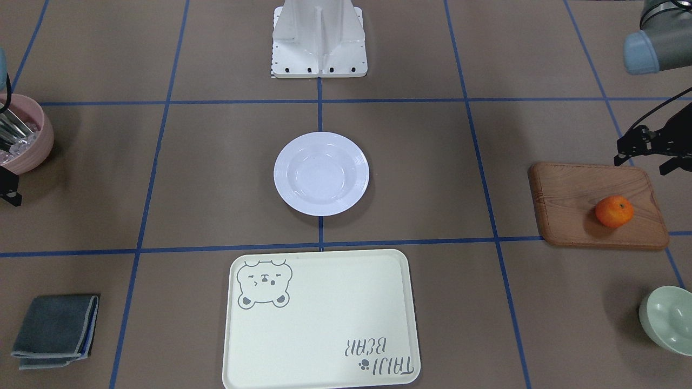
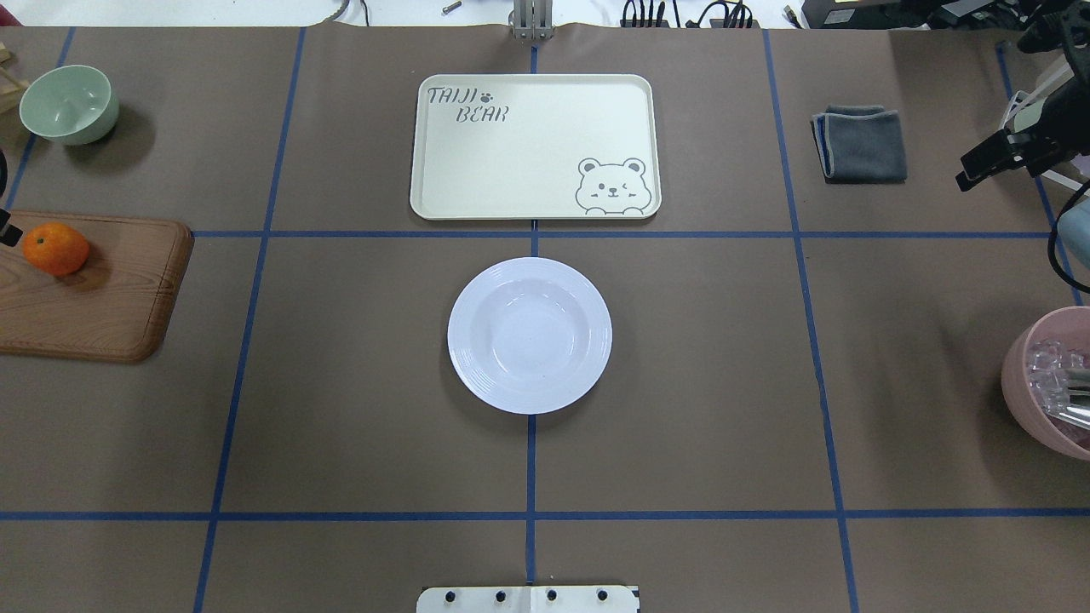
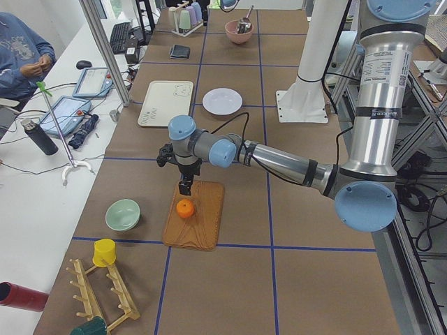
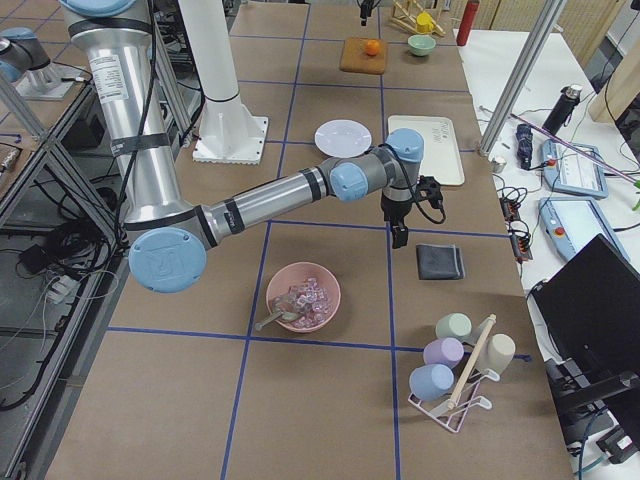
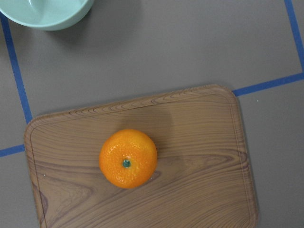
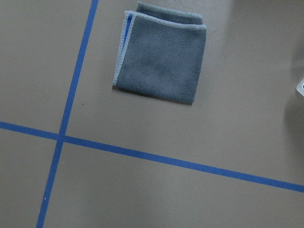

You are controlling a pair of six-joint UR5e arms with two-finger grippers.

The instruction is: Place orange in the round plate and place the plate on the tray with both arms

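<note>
The orange rests on a brown wooden board at my left end of the table and fills the middle of the left wrist view. My left gripper hangs just above it, apart from it; it is open. The white round plate sits empty at the table's centre. Beyond it lies the cream tray, with nothing on it. My right gripper hovers near a folded grey cloth; it is open too.
A pale-green bowl stands past the wooden board. By the right arm, a pink bowl holds clear pieces and a metal utensil. The robot's white base is behind the plate. A person sits at the side desk.
</note>
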